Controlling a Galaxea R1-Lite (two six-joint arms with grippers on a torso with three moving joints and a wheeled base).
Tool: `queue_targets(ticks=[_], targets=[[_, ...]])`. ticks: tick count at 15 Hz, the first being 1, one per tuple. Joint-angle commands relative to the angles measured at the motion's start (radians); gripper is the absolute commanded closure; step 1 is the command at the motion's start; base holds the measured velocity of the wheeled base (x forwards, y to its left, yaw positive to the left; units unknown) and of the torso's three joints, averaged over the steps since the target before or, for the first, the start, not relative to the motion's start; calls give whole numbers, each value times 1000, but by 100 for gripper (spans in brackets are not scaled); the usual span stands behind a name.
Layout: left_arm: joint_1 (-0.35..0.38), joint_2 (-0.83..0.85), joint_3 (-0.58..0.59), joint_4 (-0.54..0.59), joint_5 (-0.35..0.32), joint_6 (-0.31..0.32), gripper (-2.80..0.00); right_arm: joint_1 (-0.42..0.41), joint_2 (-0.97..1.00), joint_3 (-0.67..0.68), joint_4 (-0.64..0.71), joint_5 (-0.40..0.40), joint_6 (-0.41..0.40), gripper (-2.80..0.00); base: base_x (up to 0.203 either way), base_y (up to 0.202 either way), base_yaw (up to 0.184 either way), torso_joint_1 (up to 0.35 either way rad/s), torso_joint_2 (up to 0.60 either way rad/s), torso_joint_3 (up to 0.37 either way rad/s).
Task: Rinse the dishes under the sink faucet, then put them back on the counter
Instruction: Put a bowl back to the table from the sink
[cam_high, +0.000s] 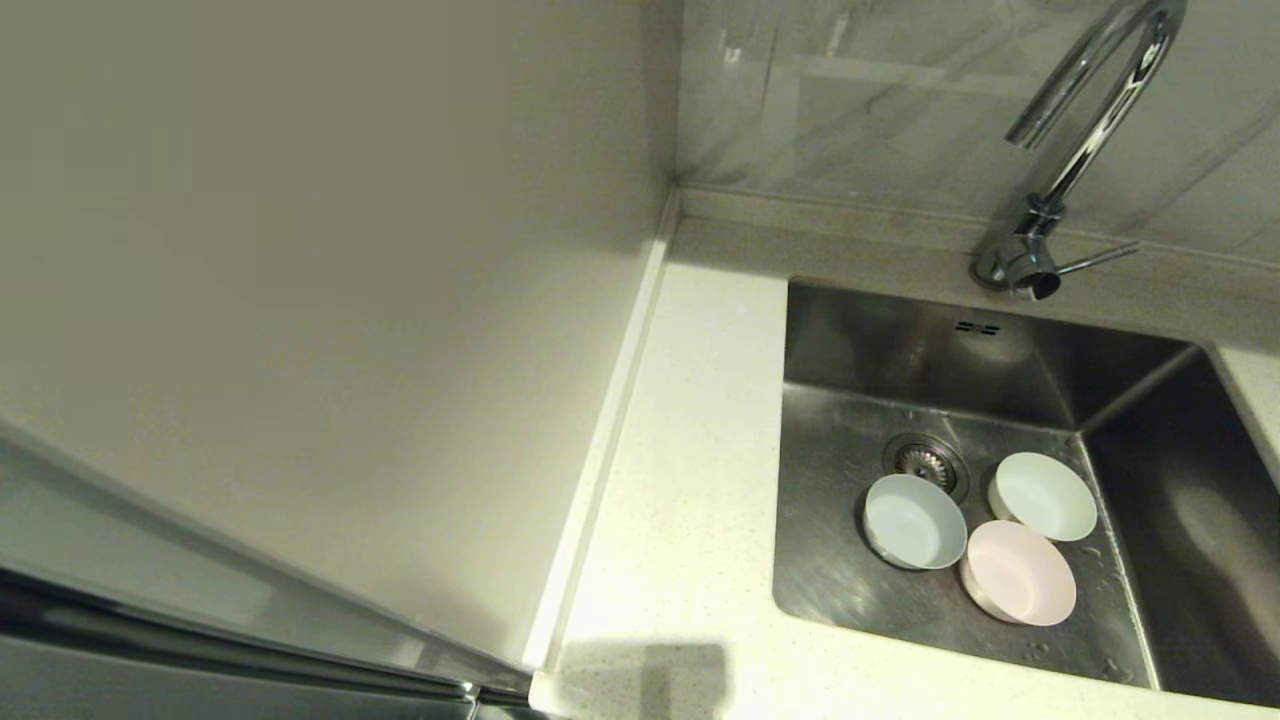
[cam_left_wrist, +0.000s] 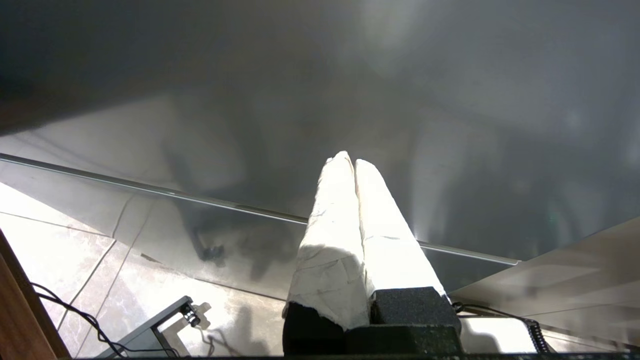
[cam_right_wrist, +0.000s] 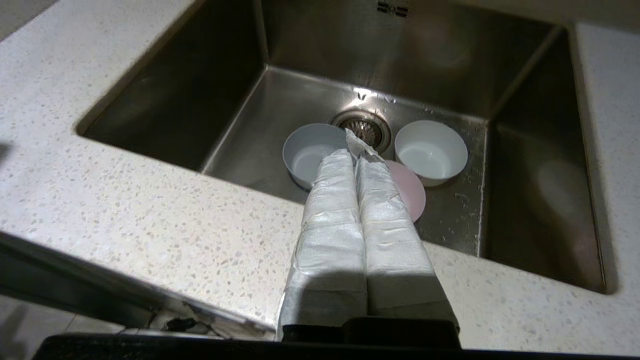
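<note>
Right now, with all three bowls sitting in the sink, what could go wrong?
1. The blue bowl, pink bowl and whitish bowl crowd together, rims touching or nearly so; gripping one may knock a neighbour.
2. The sink floor shows water drops, so the bowls may be slippery.
3. The right gripper is shut above the counter edge; it must open before reaching in. The left gripper, also shut, is parked away.

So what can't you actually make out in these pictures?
- Pink bowl: right wrist view, partly hidden behind the shut right gripper.
- Faucet: head view, the top of its arch is cut off by the upper edge.
- Sink: head view, its right side runs off the frame.
- Water in the blue bowl: cannot tell from either view.
- Left gripper: shut, seen in its own wrist view only.
</note>
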Motion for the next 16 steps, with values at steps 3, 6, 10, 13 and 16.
queue_targets(ticks=[3,6,10,13,16], targets=[[0,-3,0,0,0,-1,0,0,-9,46,0,-7,8,0,0,0,0,0,0,0],[-1,-4,0,0,0,-1,0,0,-9,46,3,-6,8,0,0,0,0,0,0,0],[0,-5,0,0,0,-1,0,0,-9,46,3,-8,14,0,0,0,0,0,0,0],[0,-3,0,0,0,-1,0,1,-9,25,128,-24,-2,0,0,0,0,0,0,0],[0,-3,0,0,0,-1,0,2,-9,23,135,-44,7,0,0,0,0,0,0,0]])
